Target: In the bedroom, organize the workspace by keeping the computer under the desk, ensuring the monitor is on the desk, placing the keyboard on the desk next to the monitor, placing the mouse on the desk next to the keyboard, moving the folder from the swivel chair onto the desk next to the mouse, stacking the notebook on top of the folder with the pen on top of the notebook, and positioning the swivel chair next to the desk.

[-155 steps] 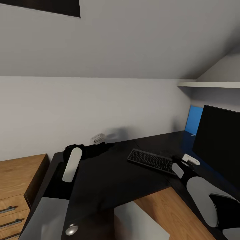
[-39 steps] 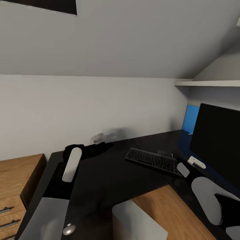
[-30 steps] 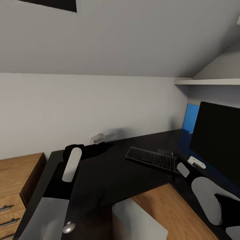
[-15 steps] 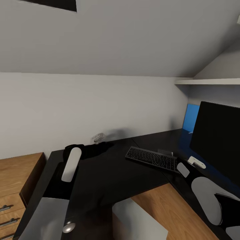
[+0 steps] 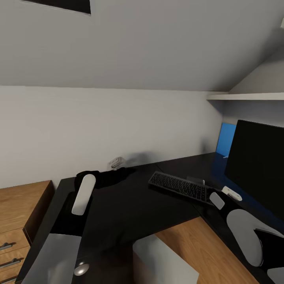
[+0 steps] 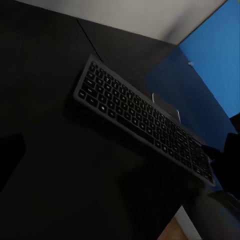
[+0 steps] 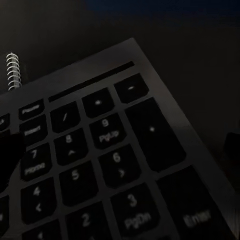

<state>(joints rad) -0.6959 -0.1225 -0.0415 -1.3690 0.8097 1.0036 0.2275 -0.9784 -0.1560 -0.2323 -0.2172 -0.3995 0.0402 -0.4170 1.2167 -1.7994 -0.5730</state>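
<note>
Head view. My left arm (image 5: pixel 83 194) reaches forward over the near-left part of the black counter (image 5: pixel 130 205), its forearm shell pale grey and its dark wrist ending near the wall. My left claw (image 5: pixel 118 172) is dark against the dark top, and I cannot tell whether it is released or clenched. My right arm (image 5: pixel 240 232) extends along the right wing of the counter, with the wrist at the right end of the keyboard (image 5: pixel 178 187). The keyboard lies angled on the counter, left of the monitor (image 5: pixel 258 163). The monitor stands upright on the counter at the frame's right edge. A small white object (image 5: pixel 232 193) sits at the monitor's foot, just beside my right wrist; I cannot identify it. A blue panel (image 5: pixel 225 140) stands behind the monitor beneath a white shelf (image 5: pixel 246 96). A wooden drawer unit (image 5: pixel 17 221) stands left of the counter.

Left wrist view. The keyboard (image 6: pixel 140 120) runs diagonally across the black counter (image 6: pixel 60 190). Beyond its far edge lies a flat grey item (image 6: pixel 165 106), partly hidden. The blue panel (image 6: pixel 212 75) shows behind. A dark shape at the frame edge near the keyboard's end is too dim to name.

Right wrist view. The camera sits very close over the keyboard's number pad (image 7: pixel 107 170). A wire spiral binding (image 7: pixel 13 71) shows just past the keyboard's edge. Dark blurred forms at both frame edges may be my claw's fingers; its state cannot be told.
</note>
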